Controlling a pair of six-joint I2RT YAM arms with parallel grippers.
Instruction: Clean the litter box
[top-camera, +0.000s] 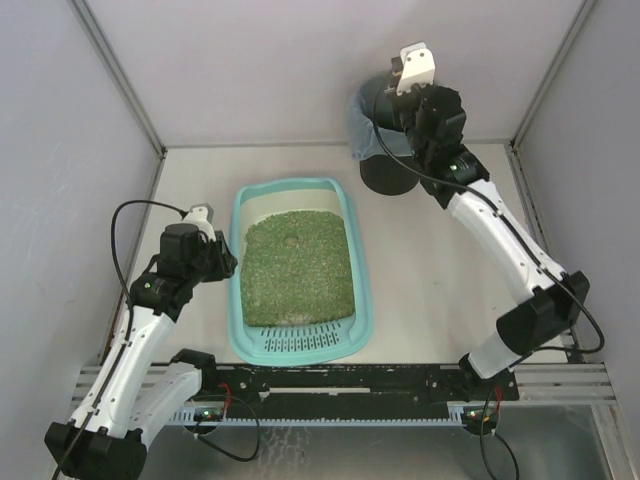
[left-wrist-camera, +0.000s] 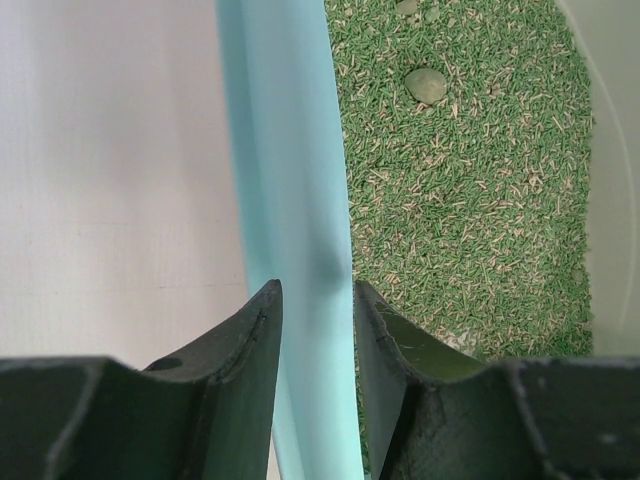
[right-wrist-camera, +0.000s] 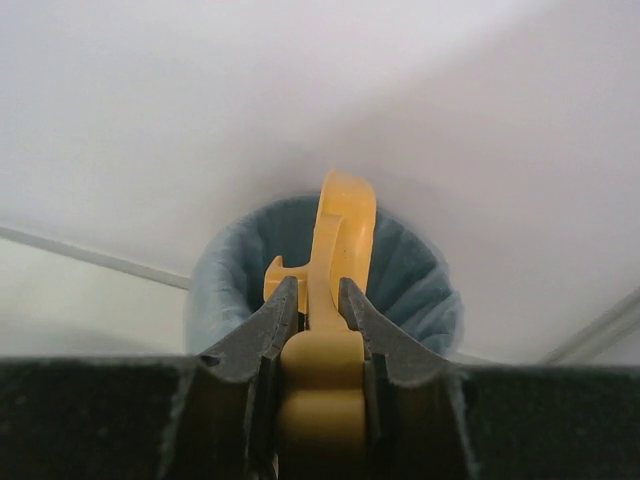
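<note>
The light-teal litter box (top-camera: 238, 300) lies in the middle of the table, filled with green litter (top-camera: 300, 265), with its slotted grate at the near end. My left gripper (top-camera: 228, 262) is part open astride its left rim (left-wrist-camera: 285, 150), one finger outside and one over the litter (left-wrist-camera: 460, 200). A small greenish clump (left-wrist-camera: 426, 85) rests on the litter further along. My right gripper (right-wrist-camera: 318, 285) is shut on the handle of the orange scoop (right-wrist-camera: 345, 220). The scoop's head hangs over the mouth of the bagged bin (right-wrist-camera: 410, 270). From above, the right gripper (top-camera: 418, 120) sits over that bin.
The black round bin (top-camera: 385, 175) with a grey-blue bag stands at the back right, near the rear wall. Side walls close in the table on the left and right. The arms' mounting rail (top-camera: 340, 385) runs along the near edge.
</note>
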